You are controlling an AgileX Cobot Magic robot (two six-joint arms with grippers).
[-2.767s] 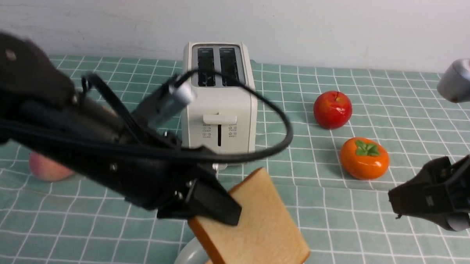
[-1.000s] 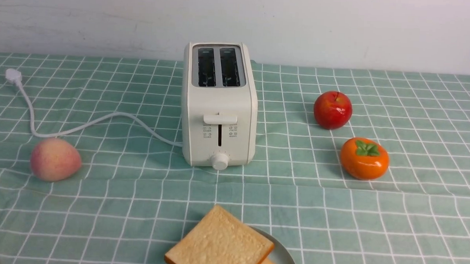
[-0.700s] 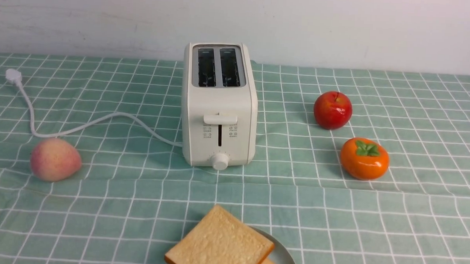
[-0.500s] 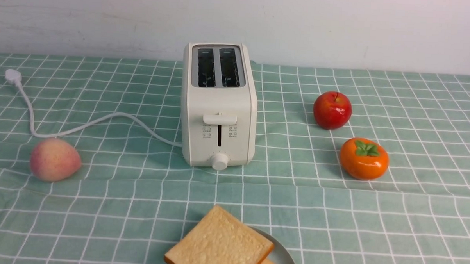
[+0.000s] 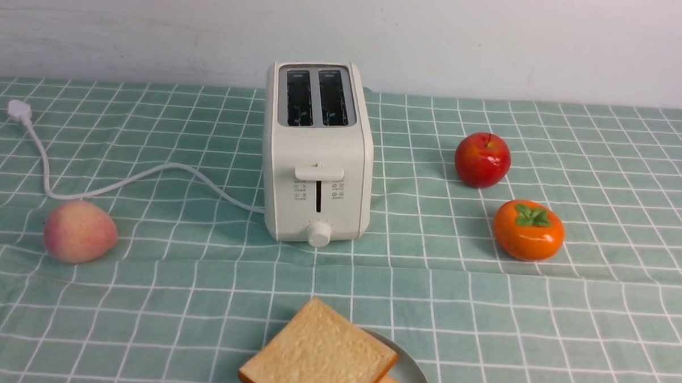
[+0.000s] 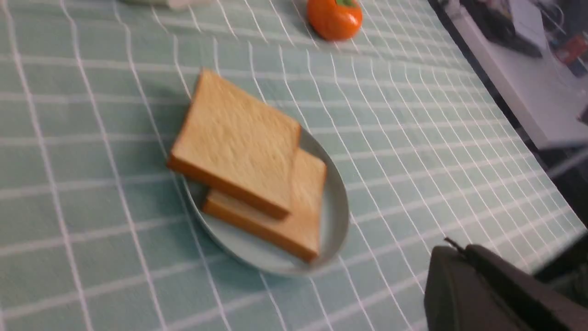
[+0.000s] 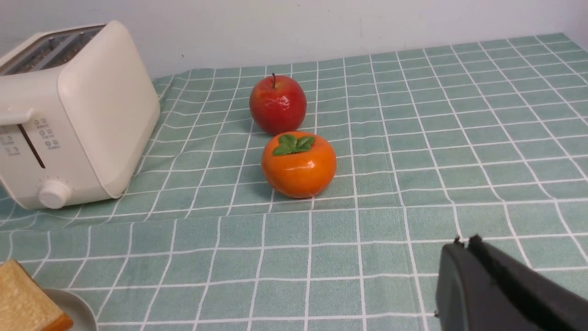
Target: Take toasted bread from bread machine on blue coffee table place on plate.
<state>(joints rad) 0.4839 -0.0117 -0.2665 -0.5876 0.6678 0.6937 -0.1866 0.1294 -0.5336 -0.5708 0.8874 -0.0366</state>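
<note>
Blue coffee table (image 5: pixel 597 325), clothed in teal-green, white-gridded fabric; bearing one pale round plate (image 6: pixel 336 216), near the left gripper (image 6: pixel 464 247). Beyond the right gripper (image 7: pixel 468 240): orange persimmon (image 5: pixel 529 231), then red apple (image 5: pixel 483 161); farther left of it, cream bread machine (image 5: pixel 319 151), white cord (image 5: pixel 131 177), pinkish peach (image 5: pixel 80 232).

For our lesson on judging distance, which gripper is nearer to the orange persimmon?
Right, it appears. The persimmon looks larger and whole ahead of the right gripper; from the left gripper, it looks smaller, beyond the plate.
</note>
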